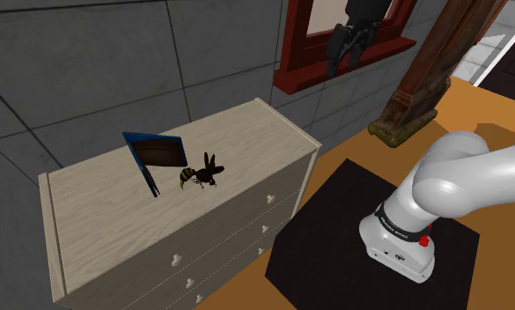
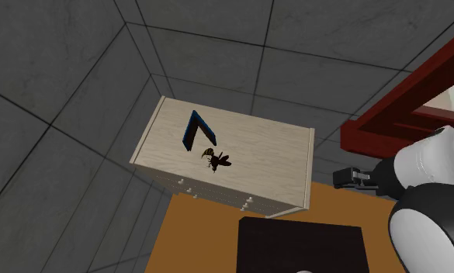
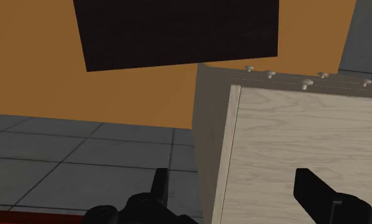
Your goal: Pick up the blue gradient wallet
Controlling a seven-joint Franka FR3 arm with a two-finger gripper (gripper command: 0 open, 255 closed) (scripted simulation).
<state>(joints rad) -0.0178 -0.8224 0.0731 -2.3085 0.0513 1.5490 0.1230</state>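
One wallet [image 1: 161, 153] on my screen: blue outside, dark brown inside, standing half open like a tent on top of the single pale dresser [image 1: 97, 229]. Just beside it sits one black-and-yellow wasp figure [image 1: 202, 172]; I can't tell whether the two touch. From the second exterior view the wallet is the one nearer the grey wall. My pincer [image 1: 348, 53] hangs high by the red window frame [image 1: 299, 63], well apart from the wallet. In the wrist view its two fingers [image 3: 158, 186] stand wide apart with nothing between them. Below them I see the dresser's corner, five drawer knobs [image 3: 305, 83], the black stand [image 3: 178, 32] and orange floor [image 3: 38, 63].
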